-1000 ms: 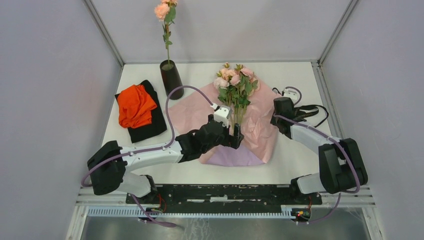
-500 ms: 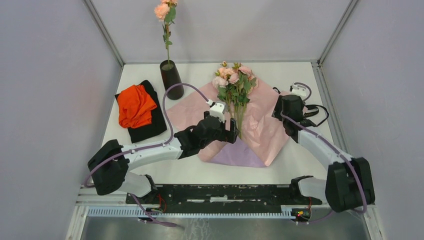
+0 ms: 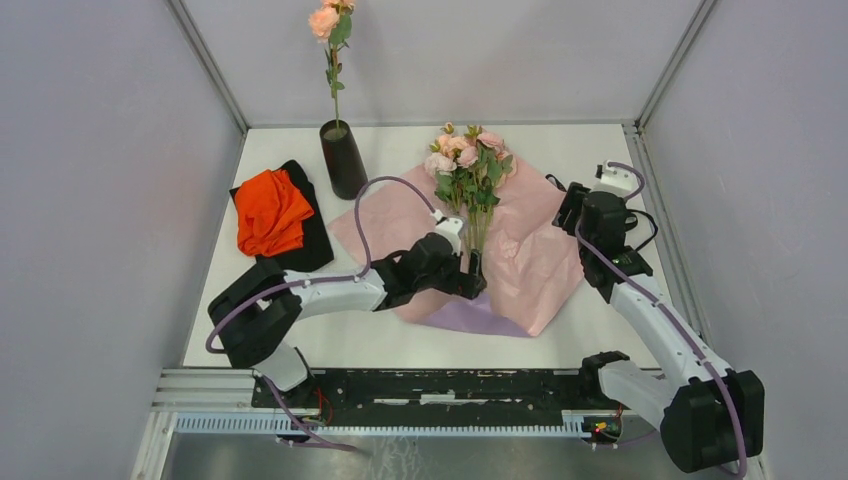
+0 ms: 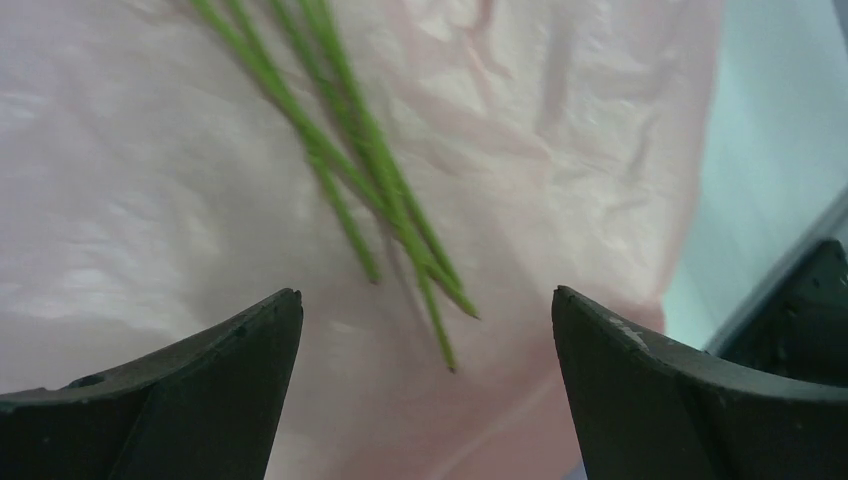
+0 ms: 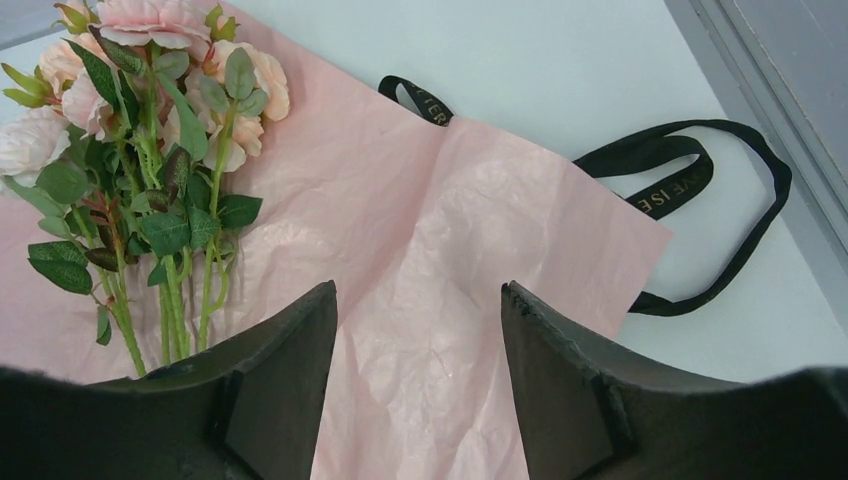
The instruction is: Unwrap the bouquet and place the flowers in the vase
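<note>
The bouquet lies unwrapped: its pink wrapping paper (image 3: 525, 255) is spread flat mid-table, lilac underside showing at the near edge. The flowers (image 3: 468, 165), pink and peach roses on long green stems (image 4: 385, 200), lie on the paper. My left gripper (image 3: 471, 277) (image 4: 427, 310) hangs open low over the stem ends, which lie between and just ahead of its fingertips, untouched. My right gripper (image 3: 570, 205) (image 5: 418, 290) is open above the paper's right part, holding nothing. The black vase (image 3: 342, 160) stands at the far left with one pink rose (image 3: 325, 22) upright in it.
The untied black ribbon (image 5: 690, 180) lies on the table beside the paper's right edge, under my right arm. An orange-red cloth (image 3: 270, 210) rests on a flat black cloth (image 3: 305, 250) at the left. Grey walls and metal rails enclose the table.
My right gripper opened, let go of the paper and rose; the paper's right side now lies flatter and wider. My left gripper came down to the stem ends.
</note>
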`<state>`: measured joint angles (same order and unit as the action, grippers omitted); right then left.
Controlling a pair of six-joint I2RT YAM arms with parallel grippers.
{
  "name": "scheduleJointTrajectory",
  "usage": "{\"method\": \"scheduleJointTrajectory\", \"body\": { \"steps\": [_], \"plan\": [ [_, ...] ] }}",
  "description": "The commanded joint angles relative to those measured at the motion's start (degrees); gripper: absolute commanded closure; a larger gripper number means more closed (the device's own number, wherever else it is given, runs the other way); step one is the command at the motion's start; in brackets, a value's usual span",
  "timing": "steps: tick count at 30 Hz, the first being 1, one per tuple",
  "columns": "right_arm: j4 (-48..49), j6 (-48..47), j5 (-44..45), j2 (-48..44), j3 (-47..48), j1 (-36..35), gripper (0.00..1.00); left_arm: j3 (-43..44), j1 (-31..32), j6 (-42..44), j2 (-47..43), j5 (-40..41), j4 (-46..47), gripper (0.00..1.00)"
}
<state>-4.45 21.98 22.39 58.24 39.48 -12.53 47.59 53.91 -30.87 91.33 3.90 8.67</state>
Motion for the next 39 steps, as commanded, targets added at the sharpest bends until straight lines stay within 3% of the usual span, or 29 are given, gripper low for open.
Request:
{"method": "scheduleJointTrajectory", "body": {
  "steps": [1,6,12,20,26,39],
  "plan": [
    [0.7,-1.2,-1.9,1.6,-0.6,0.0,0.33,-0.5,6.6,-4.7,-3.6,-2.2,1.9,0.00],
    [4.0,0.0,-4.1,4.2,-2.2,0.0,0.33,-4.9,10.5,-10.5,-9.6,-2.5,-2.6,0.00],
    [7.1,0.5,-5.4,7.4,-2.9,0.0,0.33,-5.5,13.4,-12.2,-15.3,-0.2,-18.3,0.00],
    [8.8,1.6,-7.1,9.2,-3.1,-0.1,0.33,-10.4,14.8,-15.7,-21.2,-10.7,-23.2,0.00],
    [9.2,1.9,-7.9,9.7,-3.2,-0.7,0.33,-13.2,16.6,-17.0,-23.5,-13.9,-23.9,0.00],
    [7.1,0.1,-7.6,13.8,0.4,-8.3,0.33,-17.3,20.6,-17.5,-14.1,-18.7,-17.7,0.00]
  ]
}}
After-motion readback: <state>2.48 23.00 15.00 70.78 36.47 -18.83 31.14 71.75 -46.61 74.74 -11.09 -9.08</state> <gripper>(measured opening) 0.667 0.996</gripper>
